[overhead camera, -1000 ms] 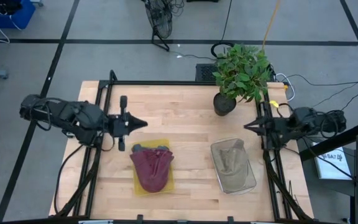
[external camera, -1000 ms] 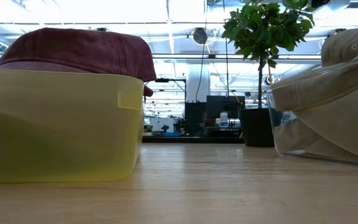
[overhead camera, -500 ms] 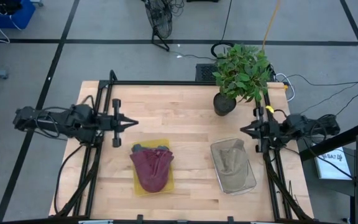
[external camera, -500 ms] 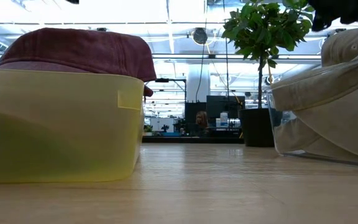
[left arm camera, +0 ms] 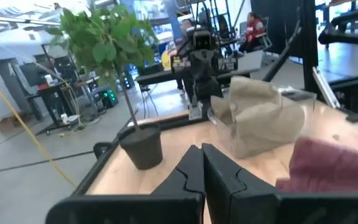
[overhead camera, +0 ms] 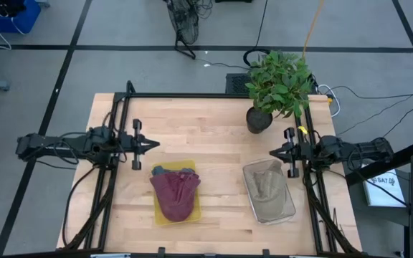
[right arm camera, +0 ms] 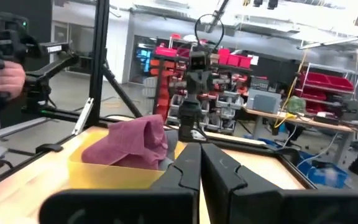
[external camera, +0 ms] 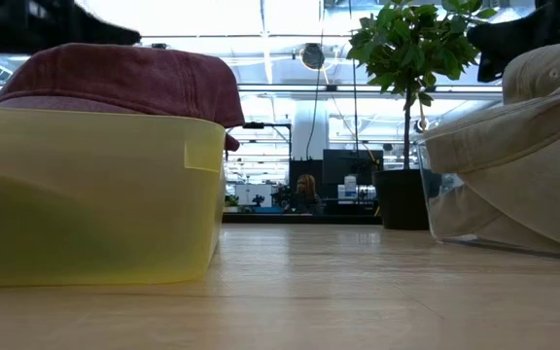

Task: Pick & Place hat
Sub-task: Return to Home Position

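Observation:
A dark red cap [overhead camera: 175,192] lies in a yellow bin [overhead camera: 159,209] at the table's near middle; in the low view the cap [external camera: 124,80] rests on the bin's rim [external camera: 95,117]. A beige cap [overhead camera: 267,188] sits in a clear bin [overhead camera: 287,209] to the right. My left gripper [overhead camera: 154,142] hovers shut over the table's left side, beyond the yellow bin. My right gripper [overhead camera: 274,152] hovers shut at the right, just beyond the clear bin. Each wrist view shows its own fingers closed together, the left gripper [left arm camera: 201,149] and the right gripper [right arm camera: 199,146].
A potted plant [overhead camera: 277,86] stands at the table's far right, close to my right arm. Black frame rails run along the left [overhead camera: 113,143] and right [overhead camera: 314,193] table edges. Bare wood lies between the two bins [overhead camera: 221,186]. People show in the room beyond.
Both arms have turned: the left arm pulled toward the table's left edge and straightened level. The right gripper moved inward toward the table's middle, and a little toward the near edge beside the clear bin. The caps and bins have stayed put.

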`<state>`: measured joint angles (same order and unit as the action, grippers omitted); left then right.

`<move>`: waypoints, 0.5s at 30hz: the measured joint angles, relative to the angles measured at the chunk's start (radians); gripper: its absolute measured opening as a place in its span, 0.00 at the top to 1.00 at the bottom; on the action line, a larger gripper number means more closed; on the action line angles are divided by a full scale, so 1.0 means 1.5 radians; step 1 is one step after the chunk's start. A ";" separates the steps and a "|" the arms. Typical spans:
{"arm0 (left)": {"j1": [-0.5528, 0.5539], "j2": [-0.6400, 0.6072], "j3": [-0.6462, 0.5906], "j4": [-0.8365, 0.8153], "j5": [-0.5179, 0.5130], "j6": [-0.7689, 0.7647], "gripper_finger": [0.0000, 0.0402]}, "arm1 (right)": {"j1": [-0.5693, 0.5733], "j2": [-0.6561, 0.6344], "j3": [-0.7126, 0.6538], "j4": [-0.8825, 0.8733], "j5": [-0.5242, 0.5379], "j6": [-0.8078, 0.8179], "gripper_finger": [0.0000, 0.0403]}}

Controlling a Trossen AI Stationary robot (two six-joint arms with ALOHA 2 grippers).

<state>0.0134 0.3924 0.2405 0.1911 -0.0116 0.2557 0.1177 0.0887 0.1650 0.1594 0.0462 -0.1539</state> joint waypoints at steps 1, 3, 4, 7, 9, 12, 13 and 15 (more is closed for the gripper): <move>0.001 -0.003 -0.014 0.011 0.001 0.003 1.00 | -0.006 0.000 -0.008 0.011 -0.004 0.002 1.00; 0.003 -0.008 -0.041 0.043 0.003 0.005 1.00 | -0.019 0.000 -0.020 0.022 -0.005 0.012 1.00; 0.006 -0.010 -0.052 0.047 0.005 0.005 1.00 | -0.026 0.000 -0.025 0.022 -0.010 0.019 1.00; 0.013 -0.011 -0.082 0.057 0.005 0.014 1.00 | -0.046 0.000 -0.044 0.027 -0.015 0.047 1.00; 0.020 -0.011 -0.100 0.063 0.005 0.015 1.00 | -0.057 0.000 -0.059 0.041 -0.015 0.056 1.00; 0.034 -0.011 -0.128 0.092 0.010 0.013 1.00 | -0.071 0.000 -0.078 0.065 -0.017 0.060 1.00; 0.039 -0.011 -0.138 0.105 0.016 0.010 1.00 | -0.075 -0.001 -0.083 0.069 -0.017 0.060 1.00; 0.051 -0.011 -0.154 0.113 0.031 0.000 1.00 | -0.082 0.000 -0.095 0.071 -0.017 0.060 1.00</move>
<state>0.0905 0.3765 0.0102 0.3611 0.0349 0.2559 -0.0047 0.0893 0.0221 0.2661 0.0208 -0.0635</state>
